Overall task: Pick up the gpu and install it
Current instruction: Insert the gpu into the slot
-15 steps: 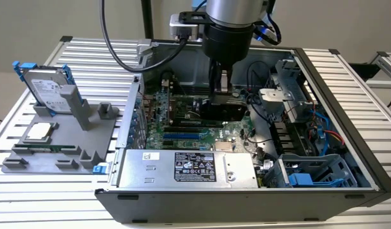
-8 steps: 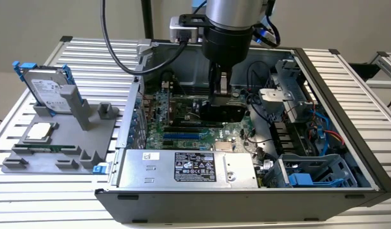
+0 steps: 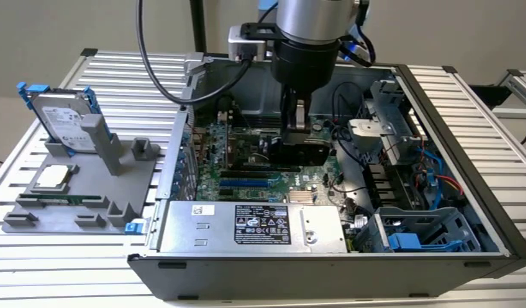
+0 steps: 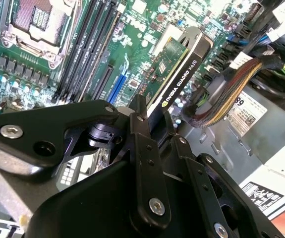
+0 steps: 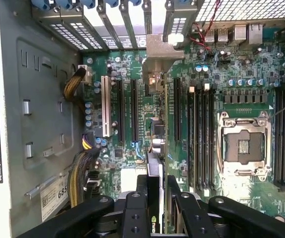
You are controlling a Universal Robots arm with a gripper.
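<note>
Clamped tight on the gpu (image 4: 179, 74) by its top edge, gripper (image 4: 149, 131) jaws pinching the card held edge-down above the motherboard (image 5: 132, 148) to meet its expansion slots (image 5: 133, 111) inside the computer case (image 3: 468, 128).

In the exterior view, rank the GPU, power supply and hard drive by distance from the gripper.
1. GPU: held in the gripper, over the motherboard.
2. Power supply: at the case's front edge.
3. Hard drive: outside the case, on the view's left.
</note>
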